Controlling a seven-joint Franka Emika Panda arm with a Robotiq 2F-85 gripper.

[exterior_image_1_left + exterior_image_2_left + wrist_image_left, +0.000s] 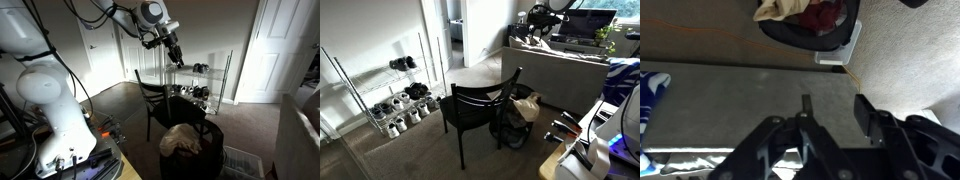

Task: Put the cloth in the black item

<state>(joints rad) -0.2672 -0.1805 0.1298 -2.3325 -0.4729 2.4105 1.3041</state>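
looks about finished: cloth (181, 140) heaped up to the rim inside the black item (208, 146), down on the carpet off the tabletop (122, 168) corner, just beside the chair (152, 100) (red lump (825, 15) next to it in the wrist view). hand (174, 50) high above and well apart, carrying nothing visible; fingers spread about half open. likely raised to clear the chair back and leave the pile undisturbed.

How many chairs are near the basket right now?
1. The dark slat-backed chair stands right beside the black basket; others may be out of view.
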